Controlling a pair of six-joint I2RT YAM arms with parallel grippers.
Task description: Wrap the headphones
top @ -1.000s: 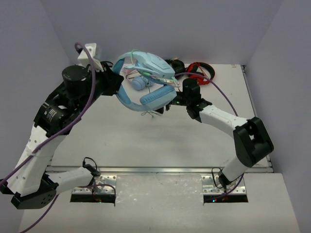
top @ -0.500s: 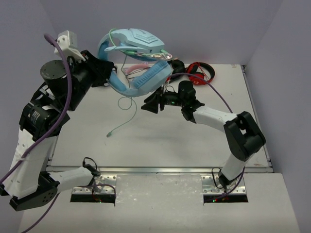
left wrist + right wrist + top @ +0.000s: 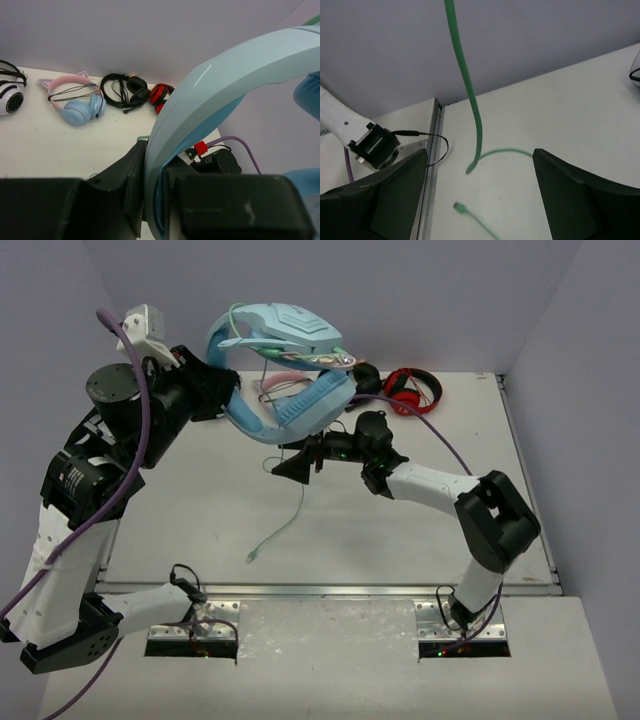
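The left pincer [image 3: 155, 195] held the headphones [image 3: 285, 350] aloft, clamped on the headband; the cable [image 3: 297, 505] dangled to the tabletop [image 3: 400, 540]; the right pincer [image 3: 480, 185] stood wide just by it — gripping nothing. Wrapping looked barely begun; next, I'd judge, it must catch that cable.

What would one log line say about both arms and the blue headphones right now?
left gripper: shut on headband of headphones, held aloft | right gripper: open, cable hanging between jaws | plug: on table
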